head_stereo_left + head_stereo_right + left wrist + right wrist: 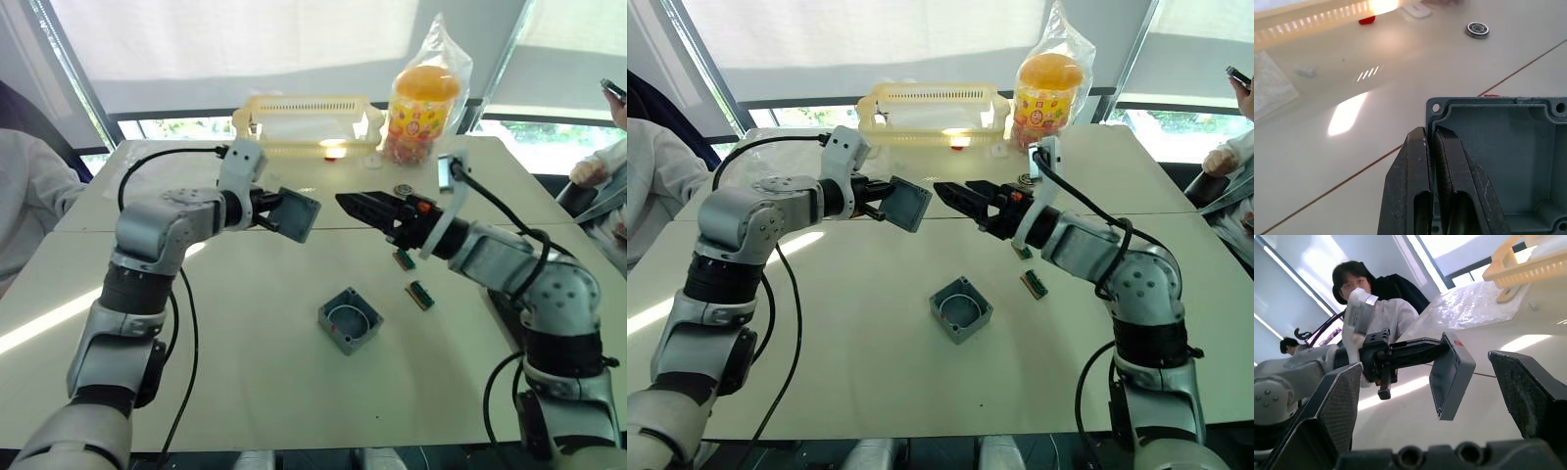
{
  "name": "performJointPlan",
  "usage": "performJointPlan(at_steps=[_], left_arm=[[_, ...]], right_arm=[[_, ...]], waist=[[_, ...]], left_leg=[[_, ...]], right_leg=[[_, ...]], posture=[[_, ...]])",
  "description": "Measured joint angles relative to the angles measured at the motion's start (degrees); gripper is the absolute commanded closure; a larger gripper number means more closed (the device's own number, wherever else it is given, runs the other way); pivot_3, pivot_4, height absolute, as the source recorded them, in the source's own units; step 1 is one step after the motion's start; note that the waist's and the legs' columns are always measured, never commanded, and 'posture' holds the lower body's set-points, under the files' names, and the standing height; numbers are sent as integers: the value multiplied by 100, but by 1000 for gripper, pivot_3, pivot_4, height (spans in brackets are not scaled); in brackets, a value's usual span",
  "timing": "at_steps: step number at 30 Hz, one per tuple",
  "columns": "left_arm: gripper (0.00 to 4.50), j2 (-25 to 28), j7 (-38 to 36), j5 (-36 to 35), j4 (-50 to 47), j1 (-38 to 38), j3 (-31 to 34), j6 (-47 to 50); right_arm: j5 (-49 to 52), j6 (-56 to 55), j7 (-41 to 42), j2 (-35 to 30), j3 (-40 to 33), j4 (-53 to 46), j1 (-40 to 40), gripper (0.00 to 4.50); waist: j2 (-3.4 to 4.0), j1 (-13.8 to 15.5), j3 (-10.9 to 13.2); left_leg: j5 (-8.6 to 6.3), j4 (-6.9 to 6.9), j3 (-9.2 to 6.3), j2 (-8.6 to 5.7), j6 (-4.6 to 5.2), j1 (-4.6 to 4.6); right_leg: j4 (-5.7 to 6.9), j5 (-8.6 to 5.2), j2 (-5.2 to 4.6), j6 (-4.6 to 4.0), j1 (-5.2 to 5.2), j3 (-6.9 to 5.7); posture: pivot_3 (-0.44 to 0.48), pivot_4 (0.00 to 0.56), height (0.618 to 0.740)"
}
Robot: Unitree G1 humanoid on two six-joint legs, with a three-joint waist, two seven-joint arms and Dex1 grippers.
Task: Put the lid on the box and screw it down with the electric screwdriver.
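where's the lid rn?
The lid is held up off the table, pinched at its edge by the left gripper, left of centre in the head views. It faces the open right gripper, up and back from the box.

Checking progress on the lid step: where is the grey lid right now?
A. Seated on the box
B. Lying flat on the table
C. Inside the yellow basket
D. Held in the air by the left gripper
D: the left gripper is clamped on the lid, holding it above the table, apart from the open box.
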Motion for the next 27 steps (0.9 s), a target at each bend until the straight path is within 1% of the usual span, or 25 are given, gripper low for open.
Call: performJointPlan(at_steps=[5, 13, 18, 27], left_arm=[[4416, -415, 132, 77, -41, -8, 232, -127], [4416, -758, 168, 64, -166, -46, 570, -150], [4416, -899, 137, -17, -327, -94, 641, -133], [4416, -924, 96, -53, -329, -94, 643, -99]], right_arm=[[-212, 201, -25, 106, 35, 119, -84, 0], [-395, 242, -83, 362, -14, 128, 52, 0], [-497, 241, -82, 474, -42, 218, 108, 0], [-558, 156, -81, 738, -301, 280, 108, 0]], waist=[[0, -25, 0], [1, -30, 0], [1, -27, 0], [2, -34, 1]], left_leg=[[-1, -1, 1, 0, 1, 0], [-1, -2, 1, 2, 2, 0], [-1, -2, 1, 2, 2, 0], [-1, -3, 0, 2, 2, 0]], right_leg=[[4, 0, 2, 0, -4, 0], [9, 0, 4, 1, -8, 0], [9, 0, 4, 1, -8, 0], [9, 0, 6, 1, -8, 0]], posture=[[0, 150, 740], [0, 150, 740], [0, 150, 740], [0, 150, 740]])
